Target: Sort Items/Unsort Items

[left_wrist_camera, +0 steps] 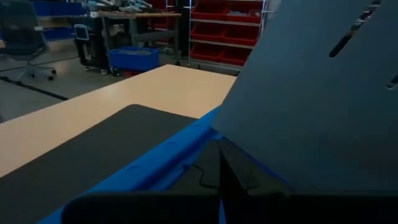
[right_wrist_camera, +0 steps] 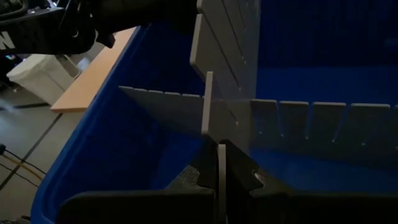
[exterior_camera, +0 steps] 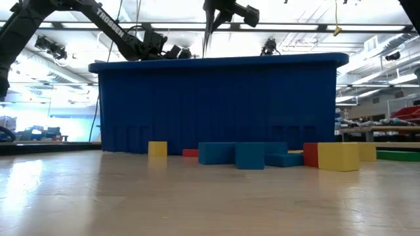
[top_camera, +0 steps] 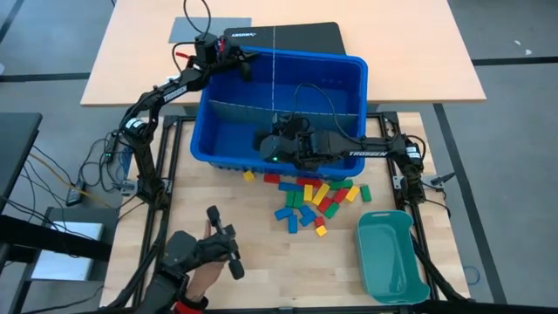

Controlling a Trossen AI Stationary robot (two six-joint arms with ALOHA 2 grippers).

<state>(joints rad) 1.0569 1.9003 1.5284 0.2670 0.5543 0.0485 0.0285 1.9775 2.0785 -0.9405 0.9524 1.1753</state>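
A grey slotted divider sheet (top_camera: 275, 78) stands on edge over the blue bin (top_camera: 349, 87), running from the far rim toward the near wall. My left gripper (top_camera: 251, 63) is shut at its far part and my right gripper (top_camera: 277, 139) is shut at its near end. A second grey divider (right_wrist_camera: 292, 121) stands across the bin's floor under it. The items, small red, yellow, green and blue blocks (top_camera: 309, 196), lie in a loose heap on the table just outside the bin's near wall. My left gripper pinches the sheet's far part (left_wrist_camera: 249, 143) between its two shut fingers, which lie level and come from the table's left. The sheet rises steeply past the fingers (left_wrist_camera: 205, 174), which hide the exact spot. My right gripper pinches the sheet's near edge (right_wrist_camera: 220, 152) between its two fingers. The fingers slant down into the bin. The sheet stands upright and edge-on to them, crossing the other divider; whether it sits in a slot I cannot tell.
A teal tray (top_camera: 388, 257) lies at the near right of the table. A person's hand with a black handheld device (top_camera: 218, 249) is at the near left. A black mat (top_camera: 305, 35) lies on the far tabletop behind the bin.
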